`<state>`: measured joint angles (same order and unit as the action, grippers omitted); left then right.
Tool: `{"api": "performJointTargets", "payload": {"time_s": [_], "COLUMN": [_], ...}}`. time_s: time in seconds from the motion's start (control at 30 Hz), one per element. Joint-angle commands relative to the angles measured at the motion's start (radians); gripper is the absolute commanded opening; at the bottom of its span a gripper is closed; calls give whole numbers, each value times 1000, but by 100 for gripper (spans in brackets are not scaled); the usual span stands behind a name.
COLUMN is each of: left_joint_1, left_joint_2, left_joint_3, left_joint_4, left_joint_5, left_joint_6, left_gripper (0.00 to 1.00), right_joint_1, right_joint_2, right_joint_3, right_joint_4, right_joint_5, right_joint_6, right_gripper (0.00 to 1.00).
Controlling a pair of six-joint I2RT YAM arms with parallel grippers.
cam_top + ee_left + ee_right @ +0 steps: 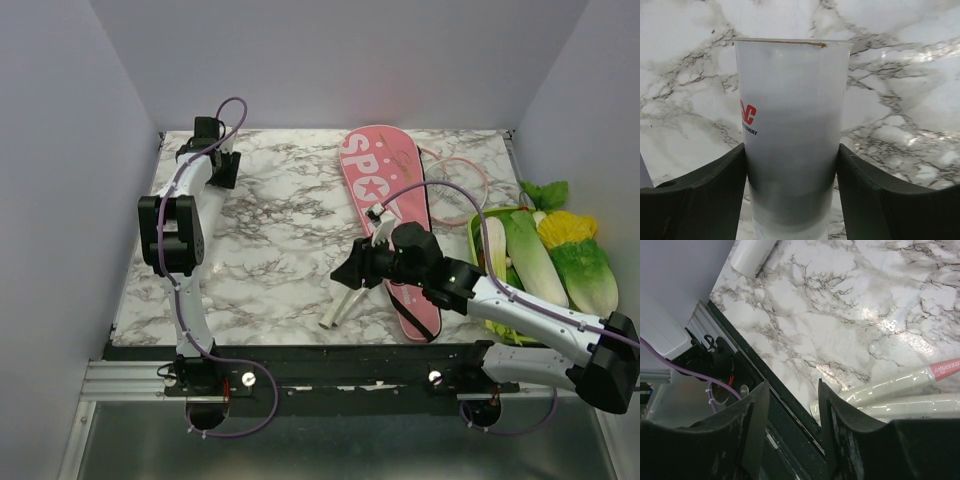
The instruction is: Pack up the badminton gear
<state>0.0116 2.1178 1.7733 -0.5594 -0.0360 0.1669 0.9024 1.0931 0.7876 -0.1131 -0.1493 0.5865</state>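
The long pink bag [385, 195] with white "SPORT" lettering lies flat at the centre-right of the marble table. Two white-wrapped racket handles [340, 305] lie left of its near end; they also show in the right wrist view [890, 390]. A thin pink loop [462, 178] lies beside the bag's far right. My right gripper [345, 272] [792, 385] is open and empty, well above the table beside the handle ends. My left gripper [215, 160] [790, 150] is at the far-left corner, shut on the white cylindrical tube [790, 110] with red lettering.
A green tray [475, 235] of green and yellow toy vegetables [560, 255] sits at the right edge, under my right arm. The black rail [785, 410] of the table's near edge lies right below the right fingers. Walls close in on the left, back and right.
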Motion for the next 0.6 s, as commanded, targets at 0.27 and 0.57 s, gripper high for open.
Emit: {"api": "performJointTargets", "payload": {"time_s": [0.27,0.57], "left_joint_1": [90,47], "left_joint_2": [-57,-310], "left_joint_3": [32,-104], "left_joint_4": [59,179], "left_joint_5": [-61,-51], "left_joint_6": [16,-55], "left_gripper": [99,99], "right_joint_1": [4,3], "right_joint_2": [102,119], "right_joint_3": [-1,41], "right_joint_4": [76,26], "right_joint_5": [-68,63], "right_joint_6": [9,-11], "right_gripper": [70,72]}}
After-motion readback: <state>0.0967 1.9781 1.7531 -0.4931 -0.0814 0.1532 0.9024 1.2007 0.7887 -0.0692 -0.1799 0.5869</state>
